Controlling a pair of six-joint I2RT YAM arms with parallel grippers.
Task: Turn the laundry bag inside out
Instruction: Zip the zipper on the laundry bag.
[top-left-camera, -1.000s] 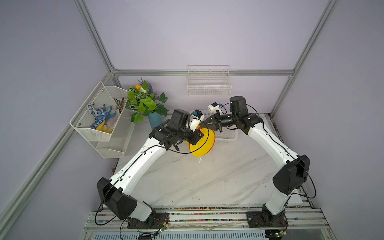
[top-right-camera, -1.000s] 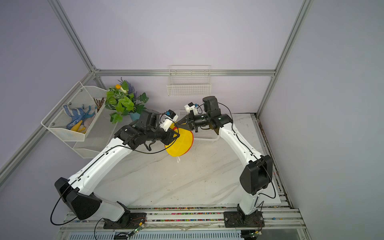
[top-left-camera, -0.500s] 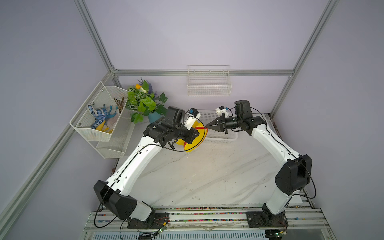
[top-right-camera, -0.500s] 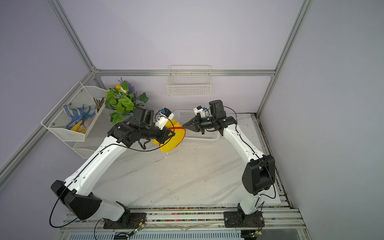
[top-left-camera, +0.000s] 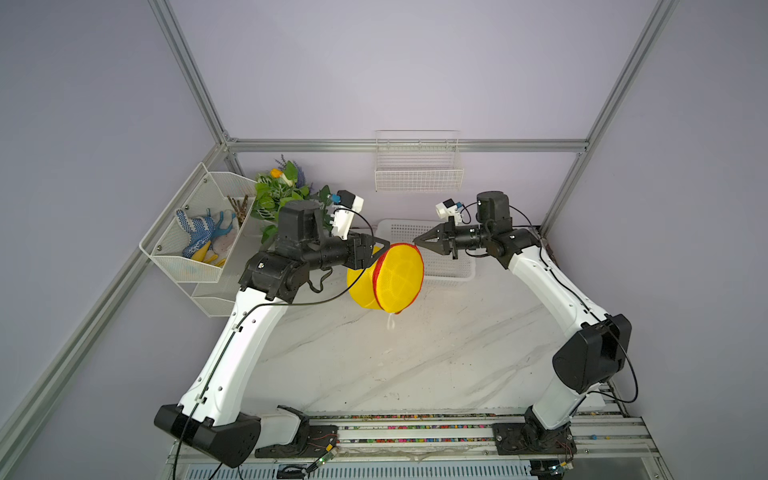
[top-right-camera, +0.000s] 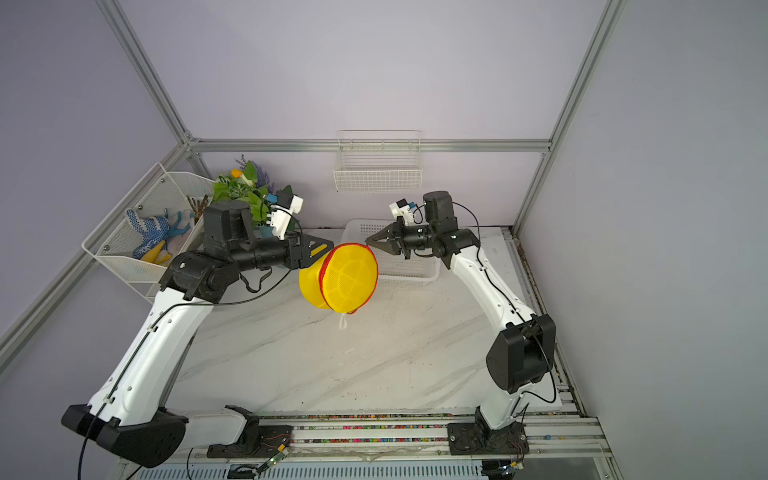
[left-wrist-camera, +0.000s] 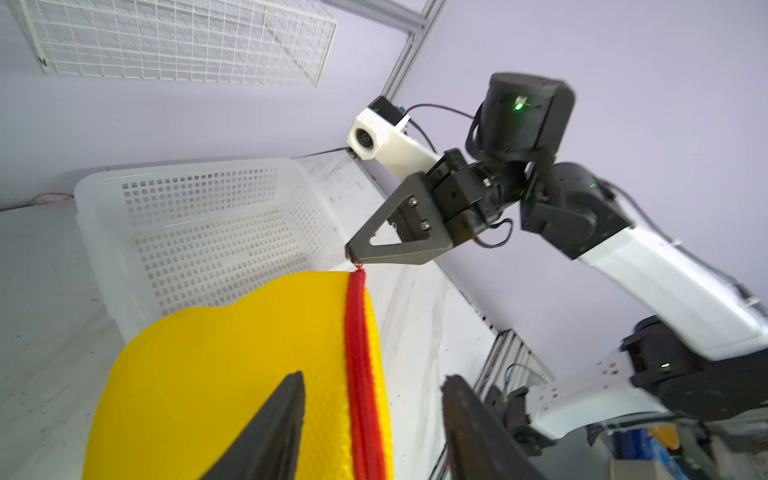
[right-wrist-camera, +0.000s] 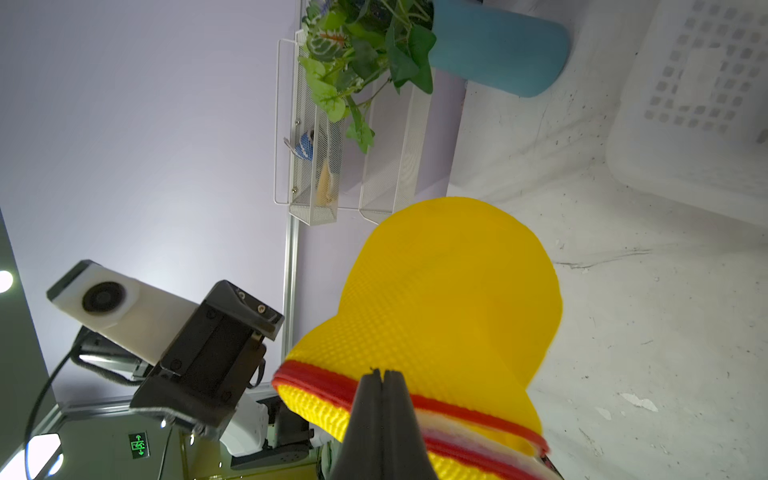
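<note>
The laundry bag (top-left-camera: 390, 277) hung clear of the marble table (top-left-camera: 415, 357), in front of the white perforated basket (top-left-camera: 446, 266), with its white tab (top-left-camera: 390, 322) dangling below. The right gripper (left-wrist-camera: 353, 255) was pinched shut on the top end of the red zipper trim (left-wrist-camera: 357, 332) (a very small bite). The left gripper (left-wrist-camera: 374, 378) stood open at the bag's side, gripping nothing.

The only legible marking, caught by the right wrist camera, is a small green illuminated sign (right-wrist-camera: 138, 444) with a pictogram and arrows, glowing on a dim background surface beyond the table; no words, brands or numbers can be read.
</note>
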